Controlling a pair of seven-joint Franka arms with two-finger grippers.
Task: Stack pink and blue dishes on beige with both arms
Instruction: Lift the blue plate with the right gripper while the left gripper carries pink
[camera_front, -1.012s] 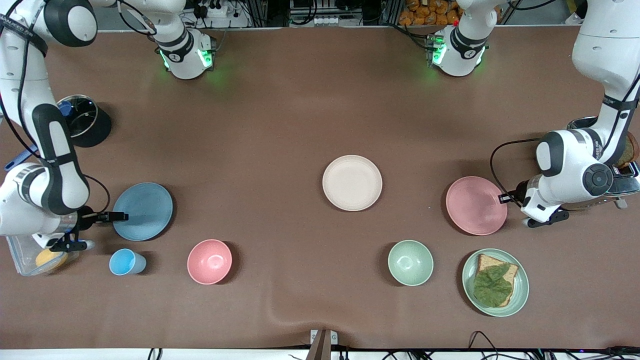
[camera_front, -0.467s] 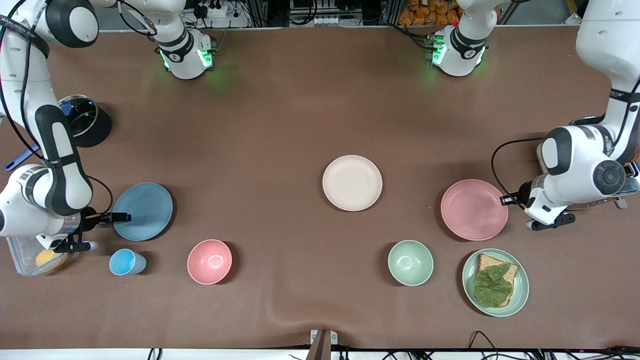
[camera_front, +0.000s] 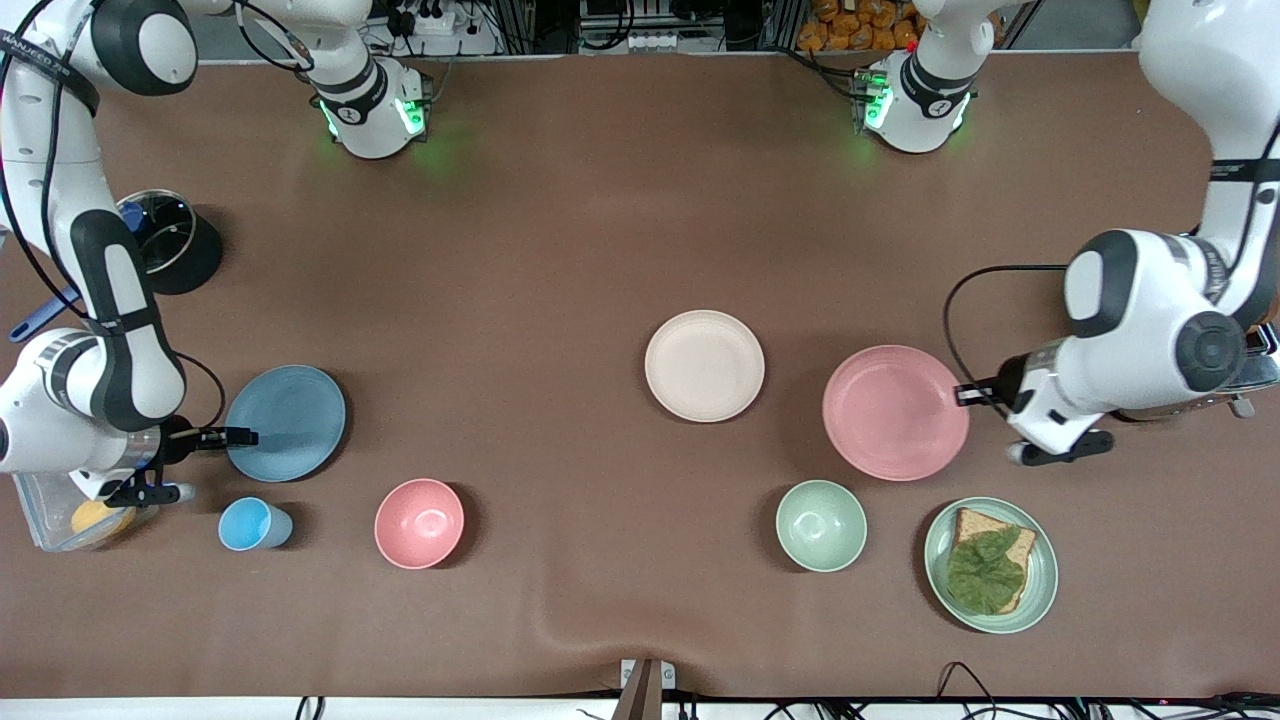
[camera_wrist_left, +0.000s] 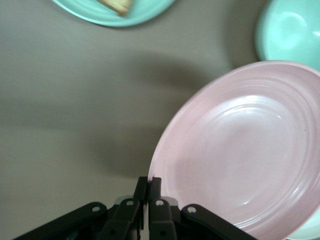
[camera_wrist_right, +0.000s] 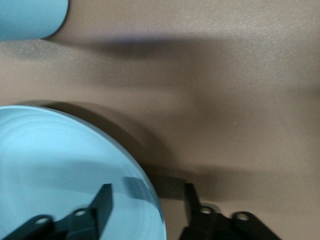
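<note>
Gripping the pink plate in closed left jaws, right jaws open astride the blue plate rim.

Two robot arms, glossy white shells in rounded jointed segments, with black bands and round dark caps at the joints. Left arm: thin black cable looping from the wrist to just above the pincer; large round dark cap on the elbow. Right arm: long black panel down the forearm, thin black cables alongside. Both bases white, lit green. Left gripper and right gripper: thin black fingers on black brackets with small silver screws.
</note>
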